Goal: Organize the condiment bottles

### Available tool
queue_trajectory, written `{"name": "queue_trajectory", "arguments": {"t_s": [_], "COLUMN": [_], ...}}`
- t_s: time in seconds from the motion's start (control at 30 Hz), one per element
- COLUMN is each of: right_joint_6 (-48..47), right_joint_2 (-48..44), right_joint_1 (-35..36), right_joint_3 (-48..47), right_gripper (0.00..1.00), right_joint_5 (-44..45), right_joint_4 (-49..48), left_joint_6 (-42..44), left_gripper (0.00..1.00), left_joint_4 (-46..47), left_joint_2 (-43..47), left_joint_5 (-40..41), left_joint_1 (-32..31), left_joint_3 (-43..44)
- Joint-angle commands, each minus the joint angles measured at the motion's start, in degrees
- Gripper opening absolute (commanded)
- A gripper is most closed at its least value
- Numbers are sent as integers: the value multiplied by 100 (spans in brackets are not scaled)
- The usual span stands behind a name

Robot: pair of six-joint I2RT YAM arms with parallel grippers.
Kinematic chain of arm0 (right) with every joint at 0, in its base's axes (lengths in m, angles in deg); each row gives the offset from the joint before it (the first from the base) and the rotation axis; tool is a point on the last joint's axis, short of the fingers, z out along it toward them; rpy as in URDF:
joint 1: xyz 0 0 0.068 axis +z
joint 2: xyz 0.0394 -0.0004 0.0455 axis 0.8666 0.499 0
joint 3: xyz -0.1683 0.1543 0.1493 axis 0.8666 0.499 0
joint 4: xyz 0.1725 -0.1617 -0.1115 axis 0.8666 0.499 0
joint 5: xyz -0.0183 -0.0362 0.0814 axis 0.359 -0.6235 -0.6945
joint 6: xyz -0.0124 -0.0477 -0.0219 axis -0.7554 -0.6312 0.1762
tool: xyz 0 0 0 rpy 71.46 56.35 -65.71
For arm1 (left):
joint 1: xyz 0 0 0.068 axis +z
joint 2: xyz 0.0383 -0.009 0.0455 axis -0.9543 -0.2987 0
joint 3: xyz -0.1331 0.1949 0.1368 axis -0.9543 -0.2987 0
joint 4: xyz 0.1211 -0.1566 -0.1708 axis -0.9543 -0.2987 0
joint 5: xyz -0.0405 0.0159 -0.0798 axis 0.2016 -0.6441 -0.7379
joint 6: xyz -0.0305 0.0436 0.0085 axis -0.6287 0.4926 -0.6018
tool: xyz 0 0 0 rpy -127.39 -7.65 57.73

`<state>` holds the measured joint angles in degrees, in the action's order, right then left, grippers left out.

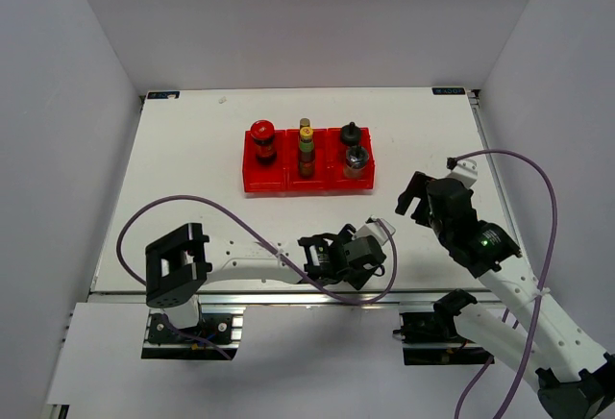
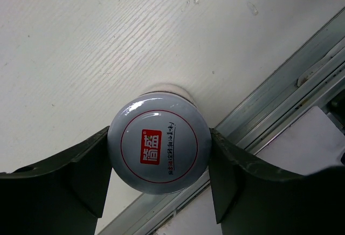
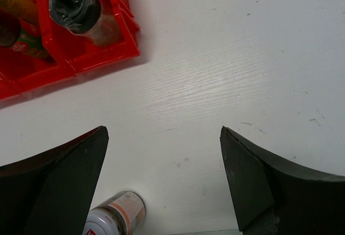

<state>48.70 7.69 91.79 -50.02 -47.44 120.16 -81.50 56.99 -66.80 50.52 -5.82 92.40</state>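
Contact on both sides: my left fingers (image 2: 81, 181) are closed on the small silver-lidded jar (image 2: 158, 142). Each dark pad presses against the rim of its glossy lid, which bears a red square label with white characters inside a thin red ring. The jar is on the side of the red plastic three-compartment bin (image 1: 264, 184) that faces my bases. It is in front of the bin's right end and well apart from it, close to the aluminium rail (image 2: 280, 105) that edges the white surface (image 2: 81, 57). I cannot tell whether its base touches the surface.

My right fingers (image 3: 54, 192) are spread wide over bare surface, near the bin's right front corner but apart from it.

Inside the bin, the red-lidded dark jar (image 1: 261, 140) stands in the left compartment. The middle compartment holds the yellow-capped bottle (image 1: 307, 140), with a thinner dark-topped bottle (image 1: 305, 123) just beyond it toward the far wall. In the right compartment the black-lidded jar (image 1: 350, 134) stands at the far side. The dark-metallic-lidded jar (image 1: 356, 160) is just in front of it, against the wall nearest my right fingers.
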Motion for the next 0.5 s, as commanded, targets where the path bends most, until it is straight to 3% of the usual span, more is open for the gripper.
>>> {"name": "queue_trajectory", "arguments": {"t_s": [0.0, 0.17, 0.3, 0.47], "right_joint_6": [11, -15, -33, -42], "right_joint_2": [-20, -30, 111, 287], "right_joint_1": [-17, -17, -17, -17], "right_joint_3": [61, 122, 131, 105], "right_gripper": [89, 89, 89, 89], "right_joint_5": [159, 124, 106, 176], "right_joint_4": [-146, -190, -225, -295], "left_joint_6": [-14, -233, -400, -287], "left_gripper": [46, 39, 28, 30], "left_joint_4": [-16, -209, -69, -174], "left_joint_2": [327, 686, 1326, 1952], "left_joint_5": [-22, 198, -48, 732], "left_joint_1": [30, 468, 1531, 2322], "left_joint_3": [34, 8, -404, -405]}}
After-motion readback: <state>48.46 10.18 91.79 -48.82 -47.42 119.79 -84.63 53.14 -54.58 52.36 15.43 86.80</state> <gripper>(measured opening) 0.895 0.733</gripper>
